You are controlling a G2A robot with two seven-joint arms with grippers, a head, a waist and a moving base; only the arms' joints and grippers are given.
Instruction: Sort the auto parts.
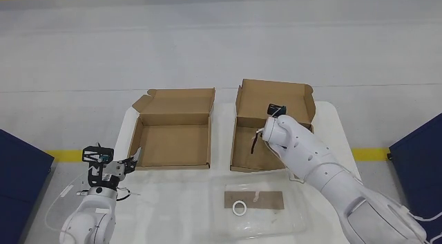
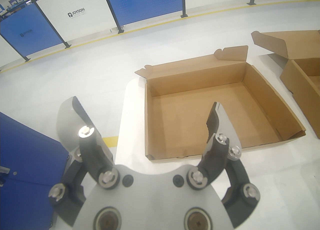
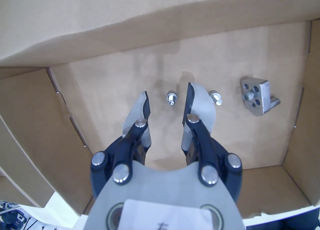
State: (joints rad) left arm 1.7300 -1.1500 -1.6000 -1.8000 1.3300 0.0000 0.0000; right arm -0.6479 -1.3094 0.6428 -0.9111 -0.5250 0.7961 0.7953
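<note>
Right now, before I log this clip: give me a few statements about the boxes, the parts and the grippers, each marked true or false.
1. The right gripper is open over the floor of the right box. True.
2. A metal bracket and two bolts lie on that box's floor. True.
3. The right gripper is clamped on the metal bracket. False: the bracket lies apart, to one side of it.
4. The left box also holds parts. False: its floor is bare.
5. The left gripper is shut on a bolt. False: it is open and empty, by the left box's near corner.
6. A white ring lies in the clear tray. True.
</note>
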